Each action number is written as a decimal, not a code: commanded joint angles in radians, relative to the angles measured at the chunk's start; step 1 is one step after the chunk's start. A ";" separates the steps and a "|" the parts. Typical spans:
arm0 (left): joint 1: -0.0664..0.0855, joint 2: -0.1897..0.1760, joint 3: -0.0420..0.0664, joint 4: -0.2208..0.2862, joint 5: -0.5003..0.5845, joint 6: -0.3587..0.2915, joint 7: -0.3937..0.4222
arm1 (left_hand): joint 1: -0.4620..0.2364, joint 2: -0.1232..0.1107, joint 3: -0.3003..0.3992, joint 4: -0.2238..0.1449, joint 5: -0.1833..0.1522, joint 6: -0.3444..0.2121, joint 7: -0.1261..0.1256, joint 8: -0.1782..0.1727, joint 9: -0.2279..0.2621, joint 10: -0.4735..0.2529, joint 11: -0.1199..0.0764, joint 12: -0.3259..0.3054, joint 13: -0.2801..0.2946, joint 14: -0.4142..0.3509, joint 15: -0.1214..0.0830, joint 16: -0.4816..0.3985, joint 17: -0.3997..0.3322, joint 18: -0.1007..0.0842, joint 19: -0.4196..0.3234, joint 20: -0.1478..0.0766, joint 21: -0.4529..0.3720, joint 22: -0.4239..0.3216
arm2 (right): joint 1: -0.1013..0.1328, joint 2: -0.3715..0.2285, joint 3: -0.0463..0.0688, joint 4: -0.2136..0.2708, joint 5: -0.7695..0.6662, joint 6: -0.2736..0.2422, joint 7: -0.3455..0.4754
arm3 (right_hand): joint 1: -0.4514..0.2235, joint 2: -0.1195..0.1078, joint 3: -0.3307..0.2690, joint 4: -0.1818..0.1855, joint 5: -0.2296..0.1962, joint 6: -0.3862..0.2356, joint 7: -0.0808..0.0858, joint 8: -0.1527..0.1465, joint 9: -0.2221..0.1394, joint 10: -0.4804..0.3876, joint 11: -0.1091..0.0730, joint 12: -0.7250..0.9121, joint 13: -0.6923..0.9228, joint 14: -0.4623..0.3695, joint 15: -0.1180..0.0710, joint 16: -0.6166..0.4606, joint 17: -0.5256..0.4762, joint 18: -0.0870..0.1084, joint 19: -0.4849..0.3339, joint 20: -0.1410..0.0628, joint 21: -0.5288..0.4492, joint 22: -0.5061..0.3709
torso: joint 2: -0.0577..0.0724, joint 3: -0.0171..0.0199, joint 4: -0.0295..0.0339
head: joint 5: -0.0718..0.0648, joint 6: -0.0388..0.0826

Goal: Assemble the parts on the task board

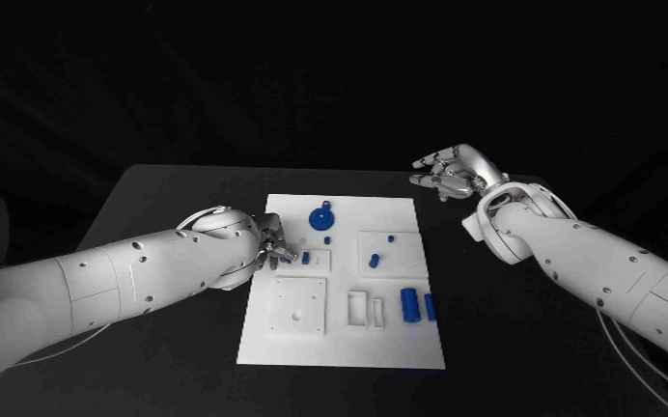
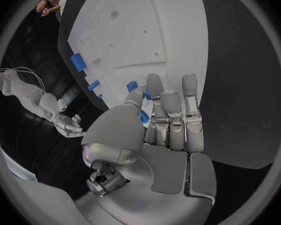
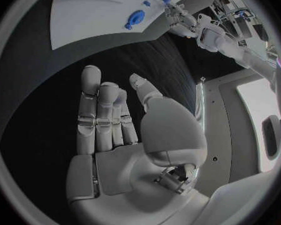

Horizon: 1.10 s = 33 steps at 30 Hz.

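Note:
The white task board (image 1: 348, 340) lies mid-table with several blue parts on it: a round keyed piece (image 1: 321, 216), a peg (image 1: 374, 262) and a larger cylinder (image 1: 409, 304). My left hand (image 1: 271, 243) is at the board's left edge, its fingertips next to a small blue part (image 1: 305, 257). In the left wrist view that hand (image 2: 168, 120) has straight fingers and the thumb alongside; a blue piece (image 2: 143, 117) shows in the gap between them, and whether it is pinched is unclear. My right hand (image 1: 448, 174) hovers off the board's far right corner, fingers spread, palm (image 3: 109, 150) bare.
A square white plate (image 1: 299, 306) with small holes sits at the board's near left, slotted blocks (image 1: 365, 309) beside it. Black table (image 1: 167, 205) surrounds the board. The right wrist view shows the board (image 3: 84, 20) and the round piece (image 3: 135, 19) ahead of the fingers.

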 commanded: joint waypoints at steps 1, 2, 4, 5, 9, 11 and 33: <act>-0.004 0.003 -0.001 0.001 -0.023 0.003 0.009 | 0.011 0.005 0.039 -0.039 -0.003 0.024 -0.027 -0.004 -0.001 0.011 -0.004 0.007 0.001 0.006 -0.002 0.002 0.001 -0.015 0.005 -0.003 0.006 0.019 | -0.001 0.000 0.000 0.001 0.002 0.015 0.010 | -0.007 0.001 -0.008 0.000 0.004 -0.009 0.001 -0.005 -0.001 -0.004 -0.001 0.004 0.000 0.004 0.000 -0.002 0.000 0.012 0.039 0.005 0.007 -0.001 | 0.000 -0.0001 0.0001 | -0.001 0.001; -0.004 0.003 -0.001 0.002 -0.025 0.003 0.009 | 0.011 0.005 0.039 -0.039 -0.003 0.024 -0.027 -0.004 -0.001 0.011 -0.004 0.007 0.001 0.006 -0.002 0.002 0.001 -0.015 0.005 -0.003 0.006 0.019 | -0.001 0.000 0.000 0.001 0.002 0.015 0.010 | -0.007 0.001 -0.008 0.000 0.004 -0.009 0.001 -0.005 -0.001 -0.004 -0.001 0.004 0.000 0.004 0.000 -0.002 0.000 0.012 0.039 0.005 0.007 -0.001 | 0.000 -0.0002 -0.0001 | -0.002 0.001; -0.004 0.004 -0.001 0.002 -0.027 0.004 0.009 | 0.012 0.005 0.039 -0.039 -0.003 0.024 -0.027 -0.004 -0.002 0.012 -0.004 0.008 0.002 0.007 -0.002 0.002 0.002 -0.015 0.005 -0.003 0.007 0.019 | -0.001 0.000 0.000 0.001 0.002 0.016 0.009 | -0.007 0.001 -0.008 0.000 0.004 -0.009 0.001 -0.005 -0.001 -0.004 -0.001 0.004 0.000 0.004 0.000 -0.002 0.000 0.012 0.039 0.005 0.007 -0.001 | 0.000 -0.0004 0.0000 | -0.002 0.001; -0.004 0.004 -0.001 0.001 -0.029 0.004 0.009 | 0.012 0.005 0.039 -0.039 -0.003 0.024 -0.027 -0.004 -0.002 0.012 -0.004 0.008 0.002 0.007 -0.002 0.002 0.002 -0.015 0.005 -0.003 0.007 0.019 | -0.001 0.000 0.000 0.001 0.002 0.016 0.009 | -0.007 0.001 -0.008 0.000 0.004 -0.009 0.001 -0.005 -0.001 -0.004 -0.001 0.004 0.000 0.004 0.000 -0.002 0.000 0.012 0.039 0.005 0.007 -0.001 | 0.000 -0.0004 0.0000 | -0.002 0.001; -0.004 0.006 -0.001 0.001 -0.042 0.011 0.008 | 0.012 0.005 0.039 -0.039 -0.003 0.024 -0.027 -0.004 -0.002 0.012 -0.004 0.008 0.002 0.007 -0.002 0.002 0.002 -0.015 0.005 -0.003 0.007 0.019 | -0.001 -0.001 0.000 0.001 0.002 0.016 0.009 | -0.007 0.001 -0.008 0.000 0.004 -0.009 0.001 -0.005 -0.001 -0.004 -0.001 0.004 0.000 0.004 0.000 -0.002 0.000 0.012 0.039 0.005 0.007 -0.001 | 0.000 -0.0003 0.0008 | -0.002 0.001; -0.004 0.006 -0.002 0.001 -0.047 0.018 0.006 | 0.012 0.005 0.039 -0.039 -0.003 0.024 -0.027 -0.004 -0.002 0.012 -0.004 0.008 0.002 0.007 -0.002 0.002 0.002 -0.015 0.005 -0.003 0.007 0.019 | -0.001 -0.001 0.000 0.001 0.002 0.016 0.009 | -0.007 0.001 -0.008 0.000 0.004 -0.009 0.001 -0.005 -0.001 -0.004 -0.001 0.004 0.000 0.004 0.000 -0.002 0.000 0.012 0.039 0.005 0.007 -0.001 | 0.000 -0.0003 0.0007 | -0.002 0.000; -0.004 0.001 -0.001 0.003 -0.067 0.069 -0.015 | 0.016 0.005 0.040 -0.042 -0.003 0.026 -0.026 -0.003 -0.001 0.010 -0.002 0.008 0.002 0.005 -0.002 0.000 0.002 -0.015 0.001 -0.003 0.010 0.019 | -0.001 -0.002 0.000 0.000 0.002 0.021 0.008 | -0.006 0.003 -0.009 -0.003 0.003 -0.010 0.002 -0.005 -0.001 -0.004 -0.001 0.004 -0.001 0.004 0.000 -0.002 0.000 0.012 0.038 0.005 0.007 -0.003 | 0.000 -0.0009 0.0011 | 0.003 -0.002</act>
